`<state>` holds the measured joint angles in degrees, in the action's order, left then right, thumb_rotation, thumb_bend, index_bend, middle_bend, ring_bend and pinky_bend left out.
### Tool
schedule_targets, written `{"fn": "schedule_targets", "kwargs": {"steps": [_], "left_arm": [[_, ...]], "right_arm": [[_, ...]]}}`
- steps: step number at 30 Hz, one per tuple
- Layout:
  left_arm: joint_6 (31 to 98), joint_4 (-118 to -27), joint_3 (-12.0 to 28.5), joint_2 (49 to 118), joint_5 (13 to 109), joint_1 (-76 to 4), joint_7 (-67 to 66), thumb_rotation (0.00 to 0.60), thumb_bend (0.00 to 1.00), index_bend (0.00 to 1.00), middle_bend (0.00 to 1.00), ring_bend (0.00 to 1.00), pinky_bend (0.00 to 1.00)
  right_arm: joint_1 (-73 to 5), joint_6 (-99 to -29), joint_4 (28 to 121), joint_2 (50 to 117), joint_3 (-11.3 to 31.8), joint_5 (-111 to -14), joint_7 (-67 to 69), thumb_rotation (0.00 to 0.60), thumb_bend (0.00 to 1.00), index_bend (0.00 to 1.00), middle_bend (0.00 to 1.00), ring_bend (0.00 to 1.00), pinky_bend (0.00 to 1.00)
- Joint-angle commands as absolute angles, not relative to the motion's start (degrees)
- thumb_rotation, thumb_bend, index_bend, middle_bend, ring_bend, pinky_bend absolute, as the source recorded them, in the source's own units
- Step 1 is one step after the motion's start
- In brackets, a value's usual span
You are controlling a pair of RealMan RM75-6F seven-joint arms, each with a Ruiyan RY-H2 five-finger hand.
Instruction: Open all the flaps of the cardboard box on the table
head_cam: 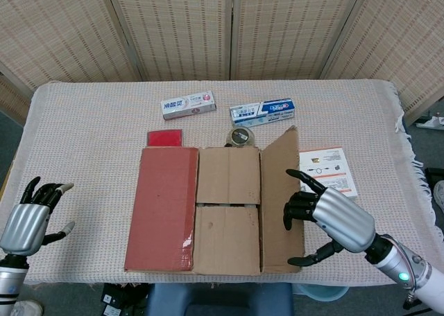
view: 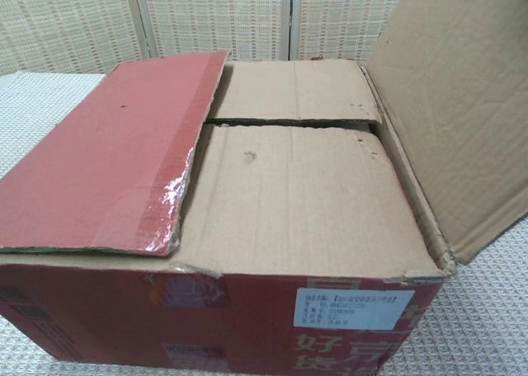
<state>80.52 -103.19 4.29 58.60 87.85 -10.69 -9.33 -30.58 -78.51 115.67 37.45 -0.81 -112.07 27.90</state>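
Note:
The cardboard box (head_cam: 208,208) stands at the table's front middle and fills the chest view (view: 247,310). Its long left flap (head_cam: 163,208) (view: 107,153), red side up, lies shut. The long right flap (head_cam: 281,198) (view: 454,104) leans outward to the right, brown side showing. Both short inner flaps (head_cam: 227,175) (view: 289,195) lie flat and shut. My right hand (head_cam: 326,215) is open over the right flap's outer edge, with one finger stretched out. My left hand (head_cam: 28,219) hovers off the table's front left corner with fingers apart, holding nothing. Neither hand shows in the chest view.
Behind the box lie two toothpaste cartons (head_cam: 189,104) (head_cam: 262,111), a tape roll (head_cam: 241,136) and a small red packet (head_cam: 165,136). A white and orange carton (head_cam: 331,170) lies right of the box, partly hidden by the raised flap. Folding screens stand behind the table.

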Motion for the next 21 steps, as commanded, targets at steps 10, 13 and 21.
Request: {"fn": "schedule_targets", "kwargs": {"steps": [10,13,21], "left_arm": [[75.21,-104.98,6.39,58.16,94.24,-18.45,-6.08,0.6,0.27,0.22,0.25,0.21,0.0],[72.88,-105.56,6.46,57.76,96.98,-21.34,-2.49,0.6,0.27,0.24,0.25,0.22,0.0],[66.15,-107.91,5.96,56.28,103.57,-30.01,11.45,0.26,0.24,0.26,0.25,0.23,0.0]], "right_arm": [[-25.34,-81.68,111.14,38.46,-3.55,-111.99,31.19,0.329,0.11,0.53,0.54,0.42,0.0],[-24.58,-81.93,110.58,38.82,-3.64,-111.57,30.82,0.327,0.11,0.53,0.54,0.42,0.0],[-23.11,-82.42,110.13,39.5,-3.3,-110.25,29.78,0.328,0.11,0.53,0.54,0.42,0.0]]}}
